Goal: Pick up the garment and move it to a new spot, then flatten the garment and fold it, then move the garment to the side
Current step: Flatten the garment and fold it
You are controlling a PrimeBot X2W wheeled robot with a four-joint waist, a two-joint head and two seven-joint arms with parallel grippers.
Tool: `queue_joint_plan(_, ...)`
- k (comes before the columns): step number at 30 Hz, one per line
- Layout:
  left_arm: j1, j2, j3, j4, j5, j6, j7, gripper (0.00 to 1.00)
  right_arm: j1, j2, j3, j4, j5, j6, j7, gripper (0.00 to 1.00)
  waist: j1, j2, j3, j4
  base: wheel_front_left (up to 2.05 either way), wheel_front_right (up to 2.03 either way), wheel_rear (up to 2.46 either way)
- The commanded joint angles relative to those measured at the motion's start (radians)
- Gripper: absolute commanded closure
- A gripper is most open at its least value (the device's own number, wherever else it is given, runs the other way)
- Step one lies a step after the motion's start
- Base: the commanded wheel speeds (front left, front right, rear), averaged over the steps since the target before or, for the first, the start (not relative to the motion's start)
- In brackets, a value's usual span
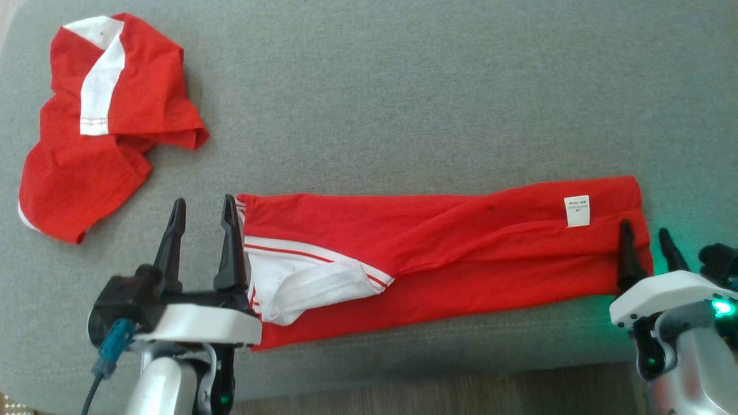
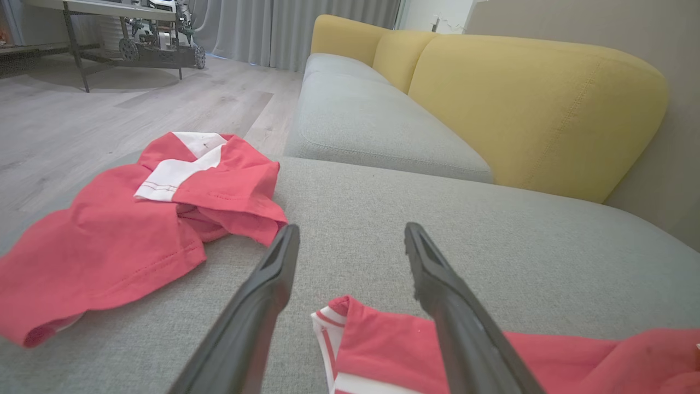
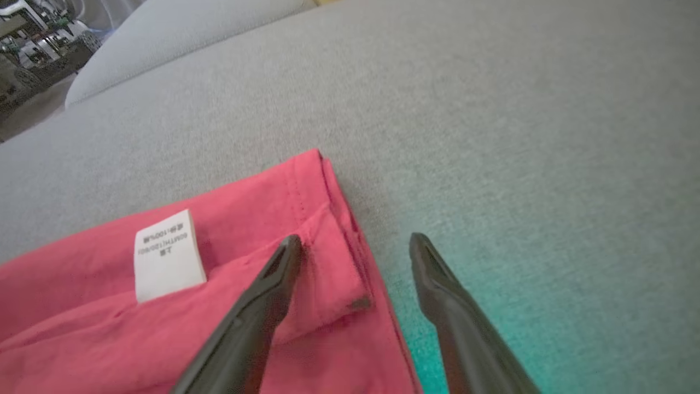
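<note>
The left claw (image 1: 203, 200) stands released and empty, its 2 dark fingers spread wide. It sits at the left end of the garment (image 1: 450, 248). Its inner finger runs along that end's edge and its outer finger is over bare fabric just beyond it. Whether the inner finger presses the cloth cannot be told. The right claw (image 1: 644, 226) is likewise spread and holds nothing. It straddles the garment's right hem, with 1 finger over the red cloth just inside the hem and the other past it. A green glow (image 3: 437, 339) tints the surface beside the hem. The garment, red and folded lengthwise into 1 long band, stretches from claw to claw. At its left end a white panel (image 1: 305, 276) with thin red stripes lies open. Near its right end a small white label (image 1: 577, 211) sits by the far edge. It rests on a grey sofa cushion (image 1: 403, 86), close to the cushion's near edge, and a strip of wooden floor (image 1: 461, 395) shows just beyond that edge. Up and to the left of the garment, well apart from it, a crumpled red top (image 1: 109, 127) with a white strip lies in a heap on the same cushion. In the left wrist view a yellow backrest (image 2: 536, 104) rises beyond the garment's far side.
</note>
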Motion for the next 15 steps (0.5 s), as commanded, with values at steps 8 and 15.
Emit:
queue_joint_plan(8,-0.048,-0.001,0.026,-0.023,0.0,0.003,-0.012,0.0,-0.057,-0.002,0.031,0.049,-0.003,0.0,0.033,0.0,0.0,0.0,0.017,0.006,0.0,0.0,0.0)
queue_joint_plan(15,-0.054,-0.001,0.029,-0.022,0.0,0.001,-0.012,0.0,-0.07,-0.002,0.072,0.104,0.023,0.0,0.08,0.13,0.0,0.0,0.021,0.007,0.0,0.0,0.0)
